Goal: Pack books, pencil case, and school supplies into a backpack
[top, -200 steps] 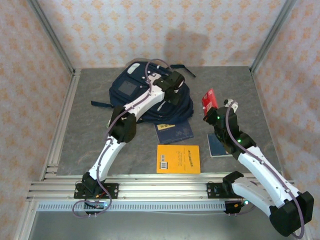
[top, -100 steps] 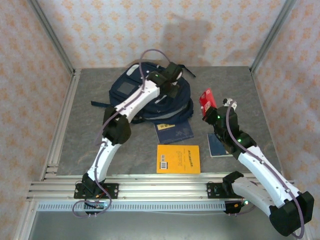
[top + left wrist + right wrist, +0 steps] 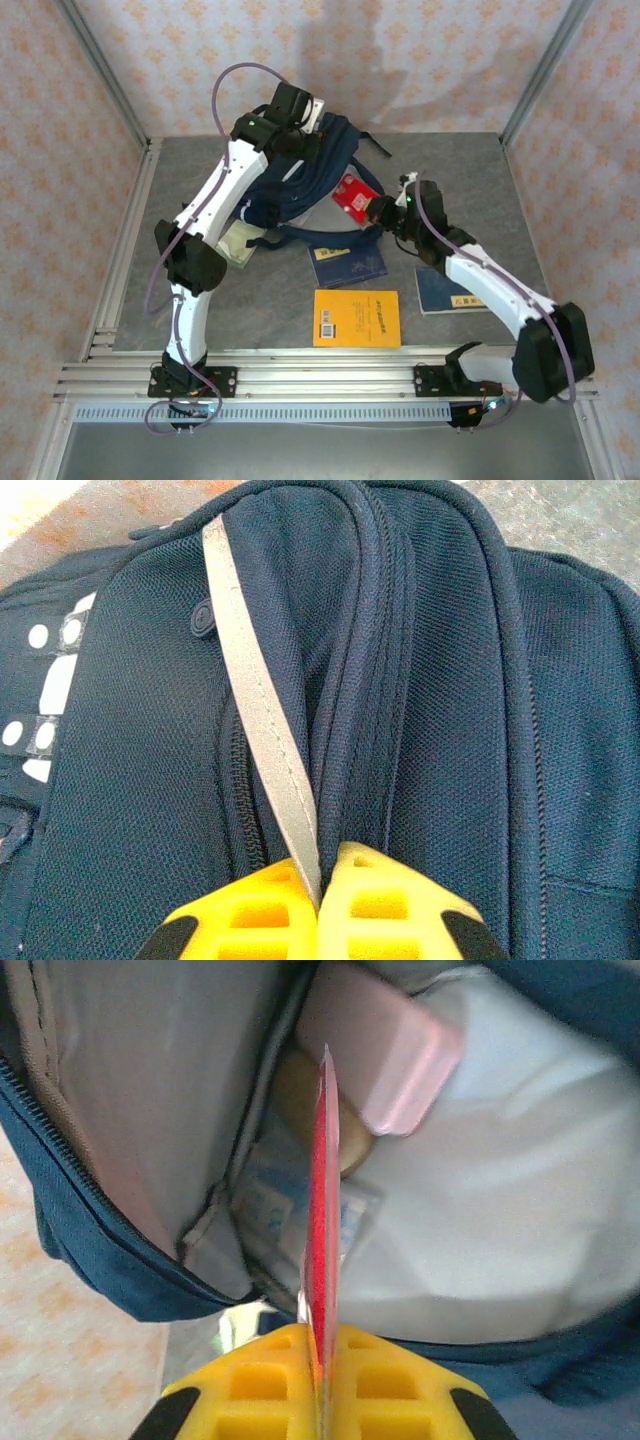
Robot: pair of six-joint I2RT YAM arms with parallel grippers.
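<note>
The grey, stone-patterned counter (image 3: 460, 190) fills the middle of the top view, with patterned panels around it. The navy backpack (image 3: 300, 190) sits on it at upper centre. Just below lies a navy book (image 3: 347, 266), and below that an orange-yellow book (image 3: 356, 318) with its barcode at its left end. A second navy book (image 3: 448, 293) lies at the right, and a green-edged packet (image 3: 232, 243) lies left of centre, against the backpack.

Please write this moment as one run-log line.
left gripper: shut on grey strap of backpack | right gripper: shut on red packet at opening | pencil case: inside | books: on table
</note>
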